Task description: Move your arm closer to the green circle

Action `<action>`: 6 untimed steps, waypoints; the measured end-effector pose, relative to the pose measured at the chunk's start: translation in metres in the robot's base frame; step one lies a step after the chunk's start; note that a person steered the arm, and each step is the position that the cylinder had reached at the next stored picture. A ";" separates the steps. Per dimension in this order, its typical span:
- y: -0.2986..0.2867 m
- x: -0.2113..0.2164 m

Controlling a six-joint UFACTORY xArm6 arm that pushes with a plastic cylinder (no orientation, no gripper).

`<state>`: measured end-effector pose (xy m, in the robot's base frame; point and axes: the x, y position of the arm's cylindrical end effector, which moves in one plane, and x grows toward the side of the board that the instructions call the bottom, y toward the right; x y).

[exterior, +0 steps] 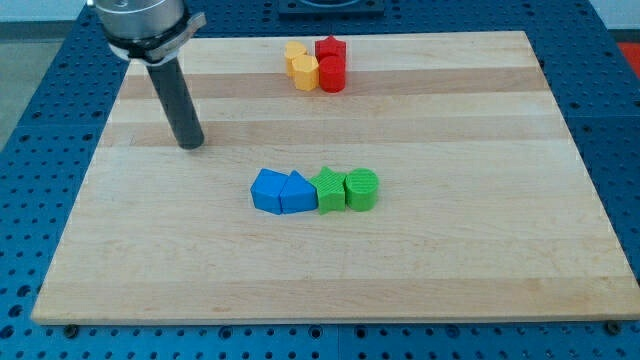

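Observation:
The green circle [362, 190] is a short green cylinder at the right end of a row of blocks near the board's middle. To its left, touching or nearly so, sits a green star-like block [328, 190]. My tip [191, 144] rests on the board at the view's upper left, well left of and above the green circle. Nothing lies between the tip and the row.
Two blue blocks [281, 191] continue the row to the left of the green ones. Two yellow blocks [301, 66] and two red blocks [331, 62] cluster near the board's top edge. The wooden board [480, 250] lies on a blue perforated table.

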<state>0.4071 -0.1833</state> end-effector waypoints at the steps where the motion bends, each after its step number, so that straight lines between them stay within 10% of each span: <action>1: -0.001 0.021; 6: 0.110 0.131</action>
<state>0.5376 -0.0736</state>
